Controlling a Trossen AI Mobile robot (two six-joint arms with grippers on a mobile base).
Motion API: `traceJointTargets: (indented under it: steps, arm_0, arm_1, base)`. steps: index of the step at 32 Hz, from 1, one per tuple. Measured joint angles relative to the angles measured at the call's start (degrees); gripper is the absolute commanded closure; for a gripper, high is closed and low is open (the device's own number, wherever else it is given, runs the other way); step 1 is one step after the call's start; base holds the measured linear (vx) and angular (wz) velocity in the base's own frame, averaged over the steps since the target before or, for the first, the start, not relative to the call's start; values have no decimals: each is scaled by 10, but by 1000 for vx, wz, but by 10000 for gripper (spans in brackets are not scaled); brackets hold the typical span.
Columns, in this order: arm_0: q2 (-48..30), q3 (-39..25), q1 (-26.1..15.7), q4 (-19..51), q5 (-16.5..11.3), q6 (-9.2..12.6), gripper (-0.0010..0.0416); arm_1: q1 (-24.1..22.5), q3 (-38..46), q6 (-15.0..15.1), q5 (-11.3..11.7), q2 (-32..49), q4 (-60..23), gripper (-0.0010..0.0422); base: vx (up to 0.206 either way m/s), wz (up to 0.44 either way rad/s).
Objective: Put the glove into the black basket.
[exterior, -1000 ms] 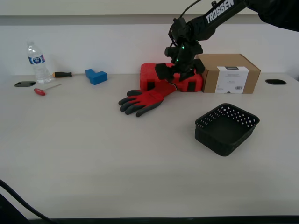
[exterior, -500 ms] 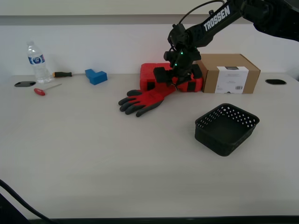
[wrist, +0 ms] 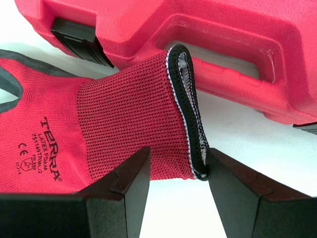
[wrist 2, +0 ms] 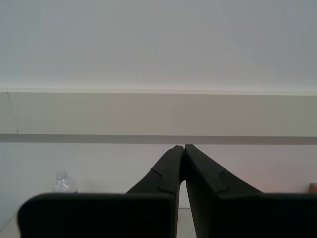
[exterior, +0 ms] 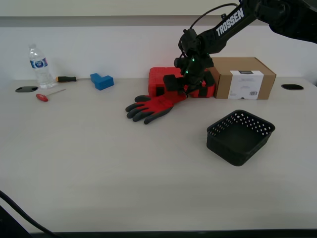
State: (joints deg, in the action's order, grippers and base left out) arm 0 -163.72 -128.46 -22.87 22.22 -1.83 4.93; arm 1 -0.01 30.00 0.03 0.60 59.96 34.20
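The red glove (exterior: 151, 106) lies flat on the table in the middle of the exterior view, dark grey fingers toward the exterior view's left. Its cuff lies against the red case. My first gripper (exterior: 184, 91) has come down on the cuff. In the first wrist view the cuff (wrist: 133, 124) sits between the two fingers of my first gripper (wrist: 176, 168), which press on both its sides. The black basket (exterior: 240, 136) stands empty toward the exterior view's right, nearer the front. My second gripper (wrist 2: 184, 163) is shut and empty, pointing at the wall; it does not show in the exterior view.
A red hard case (exterior: 163, 79) lies just behind the glove, also in the first wrist view (wrist: 223, 39). A cardboard box (exterior: 245, 77) stands beside it. A water bottle (exterior: 38, 67), a blue block (exterior: 101, 80) and two screwdrivers (exterior: 48, 94) lie at the back left.
The first arm has shifted a little toward the exterior view's left and its gripper has settled on the glove's cuff. The glove and the basket have stayed where they were.
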Motion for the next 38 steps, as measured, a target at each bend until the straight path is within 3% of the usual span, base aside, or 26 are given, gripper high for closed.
traceJointTargets:
  steps: [6, 9, 14, 17, 20, 23, 26, 34, 38]
  arm_0:
    - [0, 0, 0, 4, 0, -9, 346]
    - [0, 0, 0, 14, 0, -26, 407]
    - [0, -1, 0, 14, 0, -29, 407]
    - [2, -12, 0, 16, -15, -30, 407]
    - [9, -60, -1, 54, -26, -38, 407]
    - [23, -56, 0, 80, -27, -43, 407]
    - [50, -58, 0, 119, -28, -65, 407]
    - [135, -58, -10, 143, -37, -81, 407]
    - [180, -56, -23, 204, -45, -84, 407]
  arm_1:
    - [0, 0, 0, 0, 0, 0, 412]
    - [0, 0, 0, 0, 0, 0, 412]
    - [0, 0, 0, 0, 0, 0, 412]
    - [0, 0, 0, 0, 0, 0, 412]
    - [0, 0, 0, 0, 0, 0, 412]
    - [0, 0, 0, 0, 0, 0, 412]
    - [0, 0, 0, 1, 0, 0, 412]
    - [0, 0, 0, 2, 0, 0, 412]
    - [0, -1, 0, 2, 0, 0, 412]
  base:
    - [0, 0]
    - [0, 0]
    - [0, 0]
    - [0, 0]
    - [0, 0]
    - [0, 0]
    - [0, 0]
    - [0, 0]
    - [0, 0]
